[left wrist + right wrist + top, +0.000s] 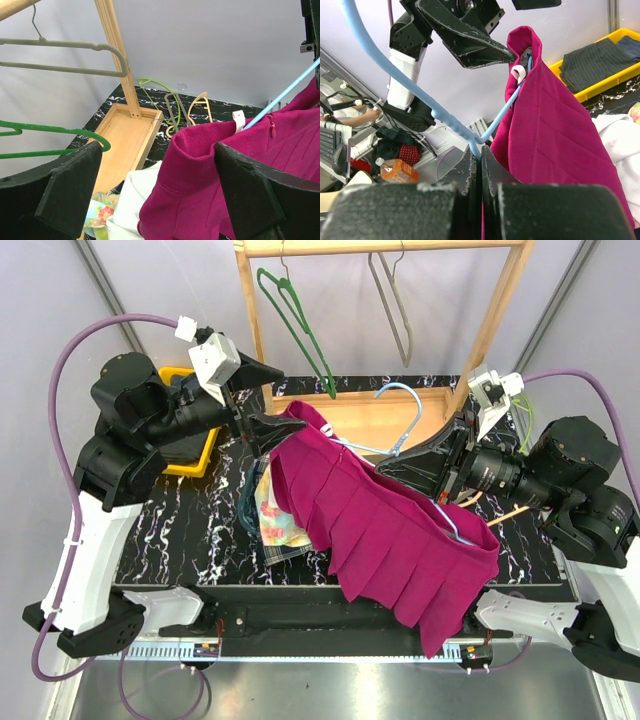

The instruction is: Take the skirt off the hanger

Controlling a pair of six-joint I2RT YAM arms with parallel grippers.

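A magenta pleated skirt point(390, 530) hangs on a light blue hanger point(412, 418), held in the air above the black marble table point(180, 530). My right gripper point(400, 462) is shut on the hanger's shoulder by the base of the hook, seen in the right wrist view point(481, 152) with the hanger point(420, 95) and the skirt point(550, 125) beside it. My left gripper point(270, 400) is open at the skirt's upper left end. In the left wrist view point(157, 150) the waistband corner point(200, 170) lies between the spread fingers, against the right finger point(250, 195). The blue wire point(285, 95) runs up to the right.
A wooden rack point(250, 310) at the back carries a green hanger point(295, 320) and a grey hanger point(395, 310), with a wooden tray point(370, 420) at its base. A yellow bin point(190, 455) stands at the left. Floral and white cloth point(275, 520) lie under the skirt. Loose hangers point(175, 107) lie to the right of the tray.
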